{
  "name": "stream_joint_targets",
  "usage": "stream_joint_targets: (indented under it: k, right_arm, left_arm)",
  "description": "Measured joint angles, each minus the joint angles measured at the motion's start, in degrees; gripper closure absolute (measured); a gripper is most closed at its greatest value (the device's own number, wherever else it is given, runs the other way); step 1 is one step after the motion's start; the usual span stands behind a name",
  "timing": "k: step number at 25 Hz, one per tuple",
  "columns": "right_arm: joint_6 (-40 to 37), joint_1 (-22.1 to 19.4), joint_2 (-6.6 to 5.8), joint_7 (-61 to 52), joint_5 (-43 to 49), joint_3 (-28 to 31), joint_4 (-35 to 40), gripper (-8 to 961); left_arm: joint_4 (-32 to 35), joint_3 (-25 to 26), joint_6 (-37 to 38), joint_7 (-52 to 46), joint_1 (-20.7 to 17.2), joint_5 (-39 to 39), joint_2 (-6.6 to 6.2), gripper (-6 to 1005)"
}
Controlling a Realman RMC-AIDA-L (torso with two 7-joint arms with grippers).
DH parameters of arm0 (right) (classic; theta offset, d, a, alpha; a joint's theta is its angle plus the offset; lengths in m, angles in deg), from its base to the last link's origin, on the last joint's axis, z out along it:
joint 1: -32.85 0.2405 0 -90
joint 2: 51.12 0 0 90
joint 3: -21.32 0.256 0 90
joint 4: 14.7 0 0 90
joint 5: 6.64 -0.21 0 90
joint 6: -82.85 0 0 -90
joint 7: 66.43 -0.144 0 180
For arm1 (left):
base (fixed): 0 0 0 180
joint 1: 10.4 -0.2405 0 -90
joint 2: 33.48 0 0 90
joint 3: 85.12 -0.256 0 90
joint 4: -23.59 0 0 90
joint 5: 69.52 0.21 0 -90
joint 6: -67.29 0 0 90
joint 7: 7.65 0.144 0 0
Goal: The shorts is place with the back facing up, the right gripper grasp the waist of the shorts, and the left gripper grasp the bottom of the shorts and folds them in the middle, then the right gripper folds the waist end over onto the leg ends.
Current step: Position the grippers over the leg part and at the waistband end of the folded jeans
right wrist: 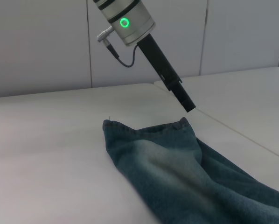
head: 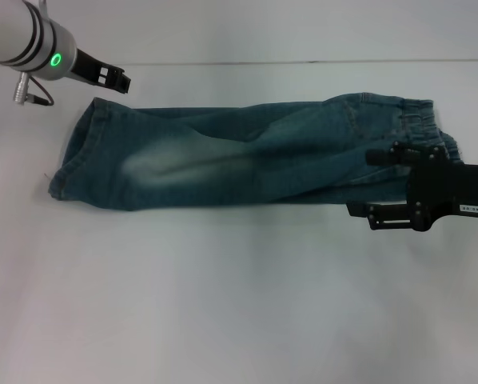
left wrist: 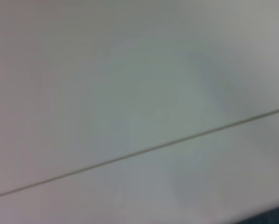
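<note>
Lying flat across the white table (head: 239, 320), shorts (head: 247, 160) already doubled lengthwise into one long strip: leg ends (head: 75, 156) toward robot's left, waist (head: 419, 120) toward robot's right. Looks like the middle fold is done, waist-over-legs fold not yet.

Hovering at the waist end, right gripper (head: 387, 184), jaws spread wide, one finger over the ruffled band, other just off the near edge of the denim. Nothing pinched yet, as far as head view shows.

Parked just past the far corner of the leg ends, left gripper (head: 115, 78), green ring lit on the wrist; fingers open or closed: cannot tell. In right wrist view same gripper (right wrist: 188, 105) sits close above the hem corner, apparently not touching.

To do this step well, prob.: bite both layers of the waistband together, near mid-width, lift enough to clear the fabric, carry straight along the strip, lay the band square on the hems. Risk: catching top layer only, so the strip peels open.

Small white label on right gripper body (head: 469, 208), text too small to read. No brand or other writing legible; no patch showing.
</note>
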State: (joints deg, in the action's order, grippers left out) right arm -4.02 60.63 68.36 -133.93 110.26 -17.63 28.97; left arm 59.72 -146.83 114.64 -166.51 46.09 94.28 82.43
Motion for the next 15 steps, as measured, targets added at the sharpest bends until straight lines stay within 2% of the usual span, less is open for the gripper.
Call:
stream_joint_targets:
  k: [5, 10, 11, 15]
  right_arm:
    - [0.1, -0.4, -0.04, -0.3, -0.4, 1.3, -0.3, 35]
    - [-2.1, -2.6, -0.32, -0.7, -1.9, 6.2, -0.5, 35]
    - [-2.9, -3.4, -0.43, -0.9, -2.2, 7.6, -0.5, 35]
    - [-4.3, -6.0, -0.53, -1.0, -3.7, 11.6, -0.4, 34]
  left_arm:
    - [3.4, 1.9, 5.4, 5.7, -1.7, -3.2, 0.81, 500]
    - [12.8, 10.4, 17.4, 24.8, -7.6, -16.0, 4.72, 306]
    - [13.7, 11.4, 19.6, 27.9, -8.8, -18.9, 5.13, 267]
    - [14.4, 13.3, 27.1, 38.2, -13.3, -29.1, 5.43, 107]
